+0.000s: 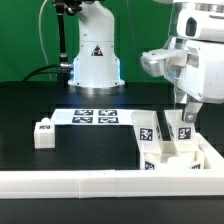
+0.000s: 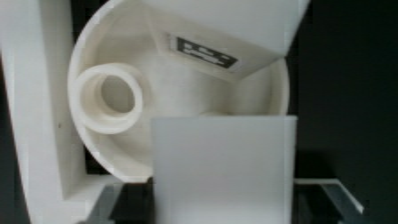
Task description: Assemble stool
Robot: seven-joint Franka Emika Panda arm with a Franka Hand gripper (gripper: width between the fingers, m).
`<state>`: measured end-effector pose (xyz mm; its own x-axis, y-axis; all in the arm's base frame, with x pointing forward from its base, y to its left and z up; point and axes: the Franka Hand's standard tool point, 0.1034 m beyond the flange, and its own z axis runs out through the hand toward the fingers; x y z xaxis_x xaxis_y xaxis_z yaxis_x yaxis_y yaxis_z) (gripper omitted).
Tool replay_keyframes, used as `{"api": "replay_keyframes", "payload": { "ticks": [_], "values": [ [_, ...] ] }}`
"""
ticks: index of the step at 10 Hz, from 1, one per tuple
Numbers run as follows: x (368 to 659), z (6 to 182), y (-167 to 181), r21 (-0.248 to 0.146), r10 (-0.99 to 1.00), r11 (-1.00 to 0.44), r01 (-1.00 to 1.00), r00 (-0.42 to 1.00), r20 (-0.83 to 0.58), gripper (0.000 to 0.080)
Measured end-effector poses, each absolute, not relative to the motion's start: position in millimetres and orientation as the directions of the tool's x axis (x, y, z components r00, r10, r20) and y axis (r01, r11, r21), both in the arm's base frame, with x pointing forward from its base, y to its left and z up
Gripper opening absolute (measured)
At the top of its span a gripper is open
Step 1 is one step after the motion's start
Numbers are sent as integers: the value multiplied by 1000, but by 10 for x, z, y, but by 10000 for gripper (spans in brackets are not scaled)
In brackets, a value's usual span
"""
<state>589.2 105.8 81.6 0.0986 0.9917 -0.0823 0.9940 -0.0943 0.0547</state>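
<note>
A leg [image 2: 222, 160] is clamped in the pincer [image 2: 222, 192], long axis along its fingers. Just beyond, the way is blocked by the seat [image 2: 178, 90], lying flat in the corner of the rail [image 2: 32, 110].

The exterior view faces the robot base [image 1: 96, 65] across the table [image 1: 30, 100]; the close wrist view shares the seat [image 2: 187, 95] and leg [image 2: 222, 160].

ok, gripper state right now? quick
Gripper: closed, holding a stool leg; in the wrist view the white block fills the gap between the fingers.
</note>
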Motion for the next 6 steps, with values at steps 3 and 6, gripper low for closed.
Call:
{"api": "replay_keyframes", "payload": {
  "ticks": [3,6],
  "values": [
    [5879,809,1072,75,909,-407,910,411,-60,334],
    [5872,809,1075,87,704,-705,704,709,-30,335]
  ]
}}
